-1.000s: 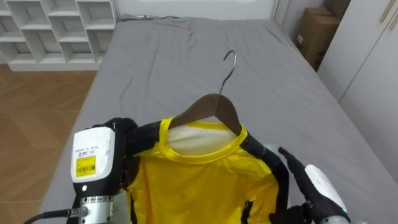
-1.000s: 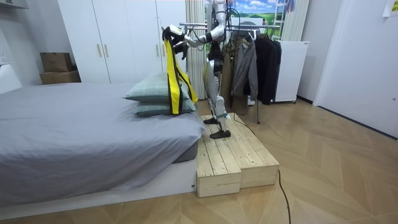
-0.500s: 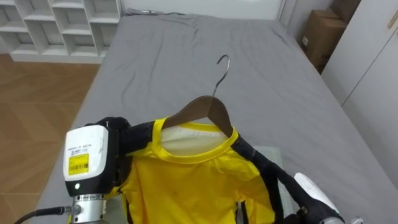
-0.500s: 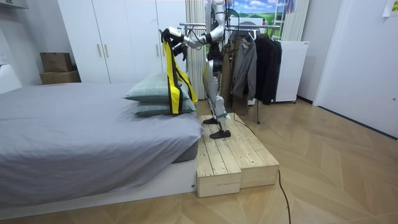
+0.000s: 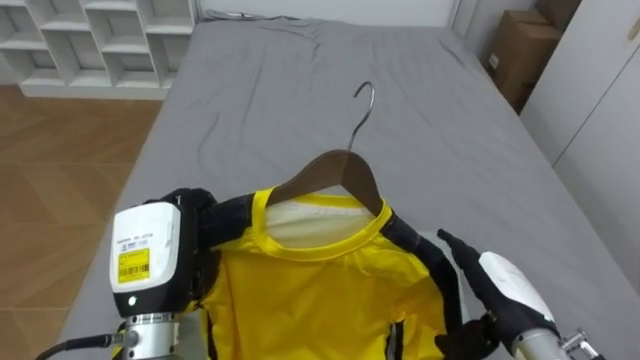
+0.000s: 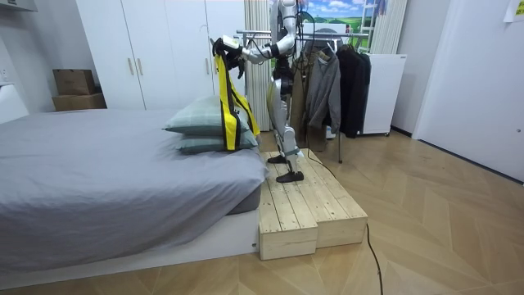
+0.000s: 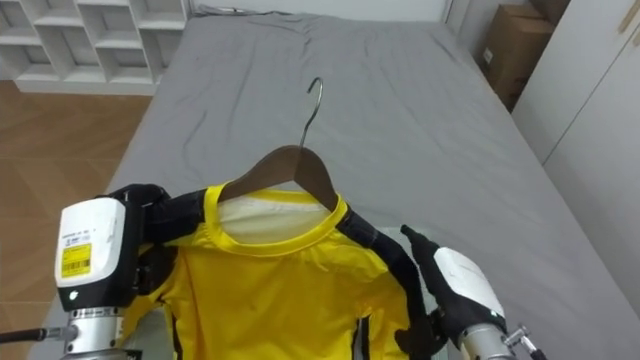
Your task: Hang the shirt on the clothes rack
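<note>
Hanging in mid-air before the robot, a yellow shirt with black trim [image 5: 320, 290] sits on a brown wooden hanger [image 5: 335, 175], whose shoulders fill the collar and whose thin metal hook [image 5: 368, 100] points to 12 o'clock above it. The left hand [image 5: 195, 225] is at 9 o'clock of the collar, touching the shirt's black shoulder seam; the dark hand merges with the dark cloth, but it is clamped on the garment. The right hand [image 5: 505, 290] is at 4 o'clock of the collar, just beside the other shoulder, and it is open, not gripping the shirt. Below and beyond the shirt lies a wide bed with a grey cover [image 5: 300, 70], slightly creased. A white cubby shelf unit [image 5: 90, 40] stands at 11 o'clock, a brown cardboard box [image 5: 515, 50] at 1 o'clock, white wardrobe doors [image 5: 600, 130] at 3 o'clock, and a wood-patterned floor [image 5: 60, 180] at 9 o'clock. In the room view the robot stands upright on a low wooden plank platform [image 6: 303, 205] just beside the bed, with both arms stretched toward the room view's left and the shirt dangling above 2 stacked pale green pillows [image 6: 201, 123]. A clothes rack hung with dark garments [image 6: 332, 82] stands right behind the robot.
</note>
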You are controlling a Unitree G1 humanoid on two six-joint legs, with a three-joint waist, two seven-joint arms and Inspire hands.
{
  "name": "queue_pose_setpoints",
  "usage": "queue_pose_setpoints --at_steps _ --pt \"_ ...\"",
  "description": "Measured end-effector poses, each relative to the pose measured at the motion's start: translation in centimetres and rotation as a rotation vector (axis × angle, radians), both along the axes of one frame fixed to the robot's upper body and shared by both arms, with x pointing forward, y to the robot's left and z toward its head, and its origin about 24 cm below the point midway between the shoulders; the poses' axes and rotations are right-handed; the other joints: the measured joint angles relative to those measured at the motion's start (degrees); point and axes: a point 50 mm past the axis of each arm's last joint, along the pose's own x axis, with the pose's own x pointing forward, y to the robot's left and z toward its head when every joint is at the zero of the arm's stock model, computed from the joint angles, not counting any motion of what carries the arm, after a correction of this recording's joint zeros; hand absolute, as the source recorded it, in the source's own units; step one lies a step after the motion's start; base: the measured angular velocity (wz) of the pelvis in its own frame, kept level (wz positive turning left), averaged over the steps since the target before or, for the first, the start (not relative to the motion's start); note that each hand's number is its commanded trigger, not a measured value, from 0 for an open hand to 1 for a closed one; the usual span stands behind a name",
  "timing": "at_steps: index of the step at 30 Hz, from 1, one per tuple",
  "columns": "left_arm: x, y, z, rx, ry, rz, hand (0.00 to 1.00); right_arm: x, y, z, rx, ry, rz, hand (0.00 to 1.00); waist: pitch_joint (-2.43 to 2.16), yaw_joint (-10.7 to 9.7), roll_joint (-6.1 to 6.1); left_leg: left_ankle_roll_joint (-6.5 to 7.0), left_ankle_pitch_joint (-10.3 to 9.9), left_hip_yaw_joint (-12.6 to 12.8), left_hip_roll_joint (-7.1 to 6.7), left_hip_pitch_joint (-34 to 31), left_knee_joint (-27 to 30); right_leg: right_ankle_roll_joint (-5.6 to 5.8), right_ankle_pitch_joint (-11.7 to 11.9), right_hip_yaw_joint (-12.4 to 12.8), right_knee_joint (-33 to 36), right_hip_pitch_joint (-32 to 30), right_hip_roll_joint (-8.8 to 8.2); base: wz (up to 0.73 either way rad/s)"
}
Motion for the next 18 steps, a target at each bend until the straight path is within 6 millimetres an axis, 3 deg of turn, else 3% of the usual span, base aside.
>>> queue_pose_setpoints --at_steps 9,12,15,18 --pt "-0.1 -0.5 -0.1 -0.004 -0.004 -0.015 1.0 0.1 0.3 0.6 0.002 -0.139 -0.074 0.0 -0.3 -0.64 0.73 0.0 0.0 -0.18 0.0 0.36 0.13 -0.01 0.01 0.11 0.09 0.85 -0.01 0.01" --pt "-0.2 -1.0 -0.4 -0.007 0.007 -0.039 1.0 0.1 0.7 0.7 0.041 -0.179 -0.102 0.0 -0.63 -0.66 1.36 0.0 0.0 -0.17 0.0 0.86 0.12 -0.01 0.01 0.51 0.14 1.04 0.0 -0.01" --pt "-0.3 -1.3 -0.6 -0.008 0.017 -0.052 1.0 0.1 0.9 0.8 0.053 -0.205 -0.124 0.0 -0.64 -0.68 2.24 0.0 0.0 -0.03 -0.04 1.27 0.04 -0.01 0.01 0.78 0.14 1.54 0.0 -0.03" --pt "-0.3 -1.4 -0.6 -0.011 0.017 -0.052 1.0 0.1 1.1 0.9 0.065 -0.229 -0.145 0.0 -0.59 -1.29 2.36 0.0 0.0 -0.22 -0.03 1.55 0.1 -0.01 0.01 0.68 0.11 1.87 0.01 0.03"
